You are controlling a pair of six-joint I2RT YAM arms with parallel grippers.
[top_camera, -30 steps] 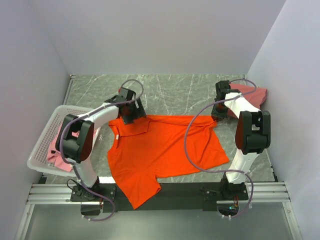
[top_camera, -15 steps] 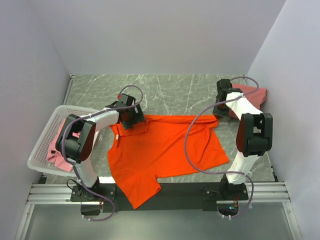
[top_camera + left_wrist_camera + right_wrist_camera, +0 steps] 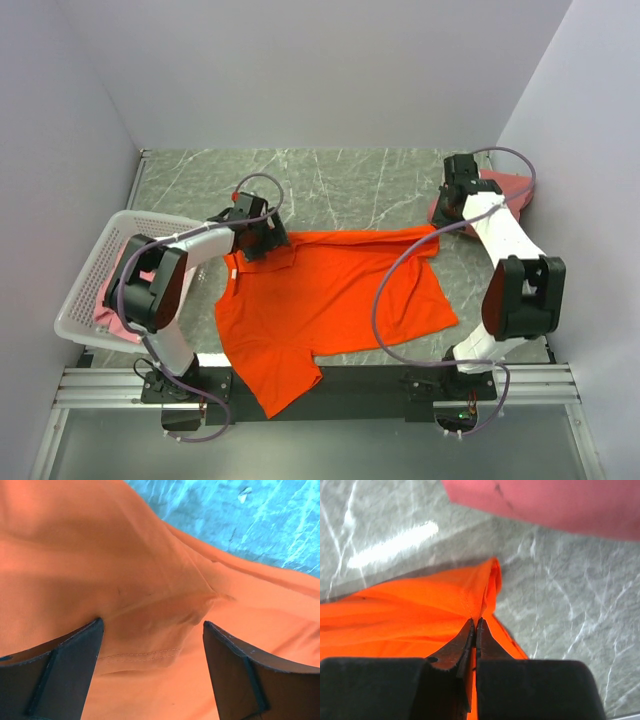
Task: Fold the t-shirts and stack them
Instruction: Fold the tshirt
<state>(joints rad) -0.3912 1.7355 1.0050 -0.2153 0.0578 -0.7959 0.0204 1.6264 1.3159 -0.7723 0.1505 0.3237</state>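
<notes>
Across the middle of the tabletop [image 3: 350, 180] the orange shirt [image 3: 330, 300] is lying spread out, with one near corner spilling past the tabletop's near edge between the two arm bases. Some folds are showing along its far edge.

At the shirt's far left part the left hand [image 3: 262, 232] is hanging low over the cloth with its jaws standing wide open. In the wrist view both dark fingers [image 3: 65, 670] are straddling a rumpled patch of orange crossed by a stitched seam, and nothing is being held between them.

At the shirt's far right corner the right hand [image 3: 475, 625] is pinching a raised fold of the orange cloth, its jaws pressed together on the edge of that fold. The corner is stretching up and out toward the hand.

Just beyond the right hand, the salmon shirt [image 3: 505, 188] is lying in the far right corner of the tabletop, a strip of bare marble separating it from the orange one in the wrist view.

Over at the left side, the white basket [image 3: 90, 260] is holding the pink shirt [image 3: 115, 315], which is bunching against its near wall.
</notes>
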